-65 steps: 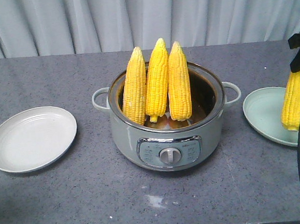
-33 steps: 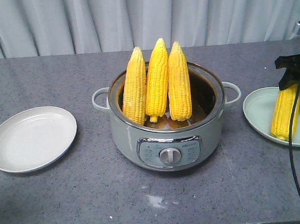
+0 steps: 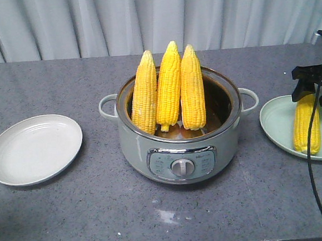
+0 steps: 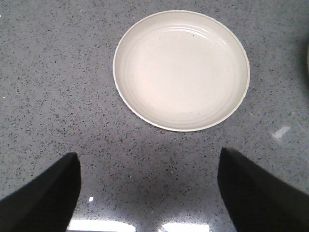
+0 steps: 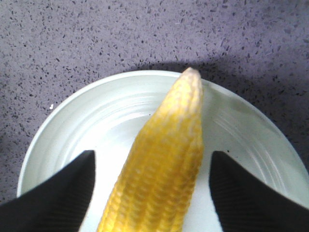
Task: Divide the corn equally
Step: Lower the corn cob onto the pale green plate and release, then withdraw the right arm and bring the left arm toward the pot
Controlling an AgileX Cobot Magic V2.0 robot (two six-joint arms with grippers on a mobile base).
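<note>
1. Step in hand, by the look of it: releasing the cob (image 3: 306, 126) onto the green plate (image 3: 274, 124) at the right. Already lying flat there, its tip reaching the plate's rim in the right wrist view.
2. Right gripper (image 3: 313, 89): fingers spread, one on each side of the cob, pinching nothing, with a strip of plate showing in both gaps.
3. To finish well, lift straight up and keep the fingers wide until clear of the kernels. Avoid any sideways drag (a round cob on a shallow plate probably rolls easily).
4. Left gripper (image 4: 147, 188): fingers spread and empty, over the bare table (image 3: 74, 216) just short of the white plate (image 3: 19, 159).
5. Cobs, counted: four. One on the green plate, and three standing in the pot (image 3: 181, 147), namely the left cob (image 3: 144, 94), middle cob (image 3: 168, 86) and right cob (image 3: 192, 90), side by side with tips up, well above the rim.
6. Plates: two. Pots: one.
7. Shares so far: one on green, none on white. Presumably two each at the end, so roughly a quarter done, with the white plate likely due next.
</note>
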